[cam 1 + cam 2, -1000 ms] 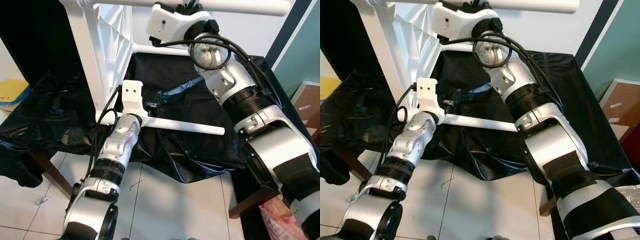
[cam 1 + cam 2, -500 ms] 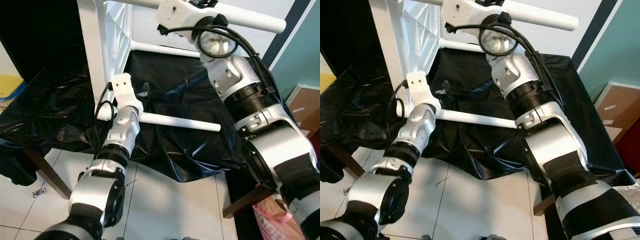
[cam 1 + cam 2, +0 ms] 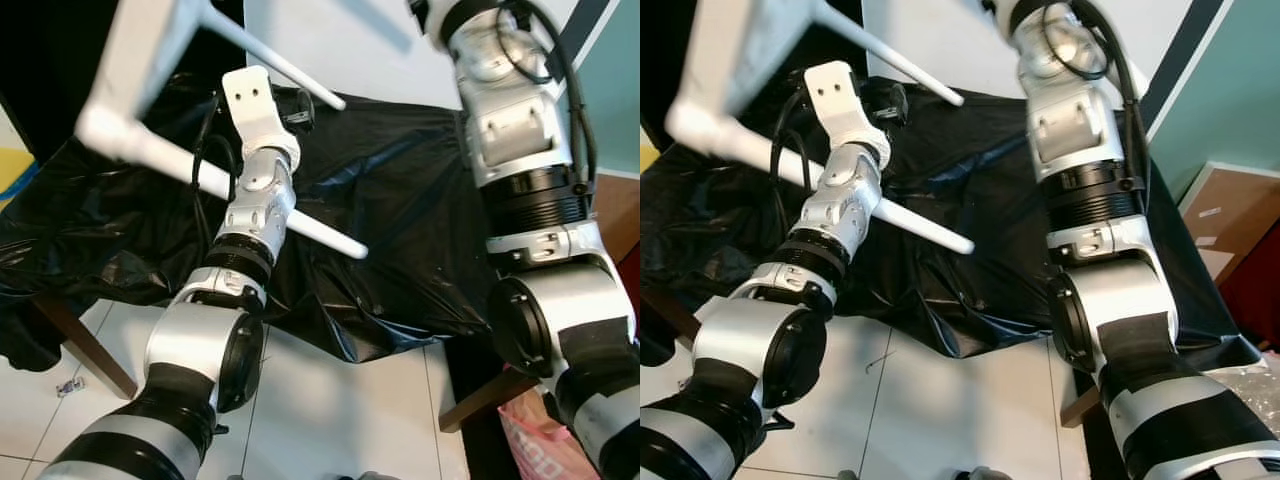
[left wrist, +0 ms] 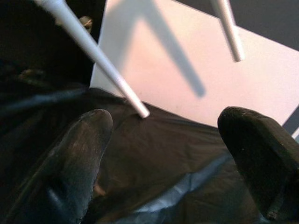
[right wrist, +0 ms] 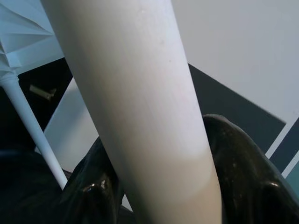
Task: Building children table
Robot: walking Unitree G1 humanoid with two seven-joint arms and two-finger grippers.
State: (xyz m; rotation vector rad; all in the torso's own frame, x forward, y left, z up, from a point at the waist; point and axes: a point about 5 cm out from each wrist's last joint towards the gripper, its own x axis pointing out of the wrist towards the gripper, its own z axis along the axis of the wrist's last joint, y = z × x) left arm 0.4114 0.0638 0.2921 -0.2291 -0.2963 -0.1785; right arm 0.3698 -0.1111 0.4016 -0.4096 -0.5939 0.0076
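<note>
White kids' table frame [image 3: 140, 60] tilted up at 11 o'clock above black sheet [image 3: 400, 230]. Right pincer [image 5: 159, 177] pinching a leg [image 5: 135, 102]. Left pincer [image 4: 163, 154] spread, empty, w/ two legs beyond.

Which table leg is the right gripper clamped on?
The top one, leaving the head views: the right wrist view shows that leg between the right gripper fingers. The lower legs hang free.

a wooden-legged table [image 3: 85, 345] on white floor tiles [image 3: 340, 410] carries crumpled black plastic sheeting [image 3: 400, 230].
</note>
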